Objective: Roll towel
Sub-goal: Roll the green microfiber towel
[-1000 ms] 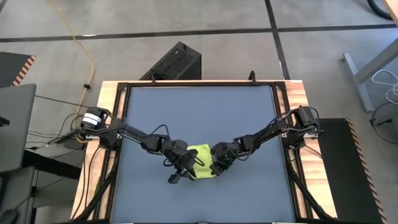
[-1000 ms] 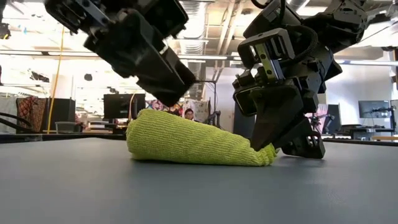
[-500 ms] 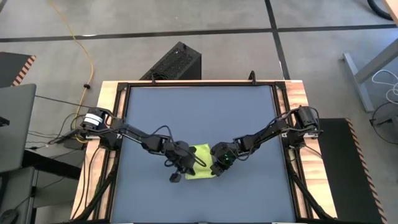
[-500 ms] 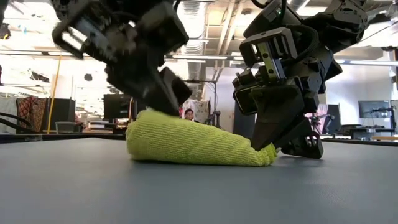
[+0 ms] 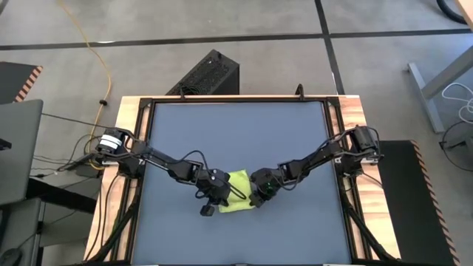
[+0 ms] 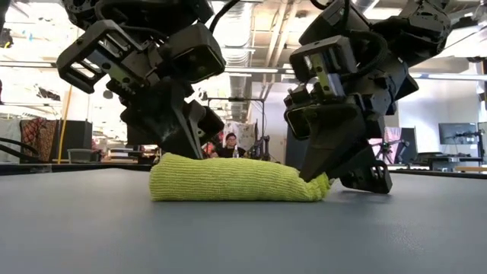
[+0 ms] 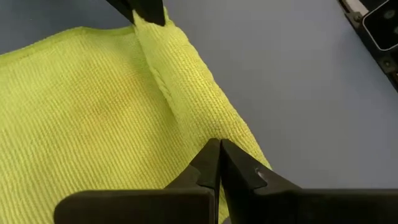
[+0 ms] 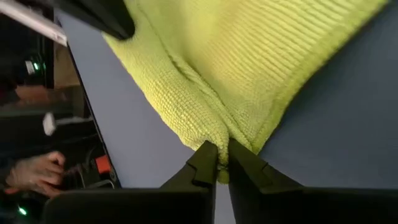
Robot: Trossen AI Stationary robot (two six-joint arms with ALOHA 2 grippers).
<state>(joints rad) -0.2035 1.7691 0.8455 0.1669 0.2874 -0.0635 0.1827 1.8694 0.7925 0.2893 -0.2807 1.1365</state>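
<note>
The lime towel [image 5: 238, 194] lies near the middle of the dark table [image 5: 236, 133], bunched into a low roll [image 6: 232, 180] that rests along its whole length. My left gripper [image 5: 222, 193] is shut at the roll's left end, its tips [image 7: 219, 149] down on the cloth. My right gripper [image 5: 254, 197] is shut on the towel's right end [image 6: 319, 181]. Each wrist view shows the other arm's finger at the far end of the roll. My left gripper presses its shut fingertips [image 7: 208, 163] down on the raised rolled ridge [image 7: 199, 118] near the towel's left end. It slants down from the table's left side. The towel lies flat on the table under it. My right gripper pinches the towel's right end [image 8: 211, 130] between its two fingertips, where the folded ridge runs in between them. It slants down from the table's right side, along the roll. That end rests on the table.
Bare table lies on all sides of the towel, inside a black frame with a wooden rim [image 5: 129, 148]. A black box [image 5: 207, 74] stands beyond the far edge. A person [image 6: 228, 141] sits in the room behind, and a hand [image 8: 37, 165] shows beside the table.
My left gripper has tipped downward, shut, and come down onto the towel's left end. That end, which stood higher, is now pressed lower, so the roll lies flatter and more even.
</note>
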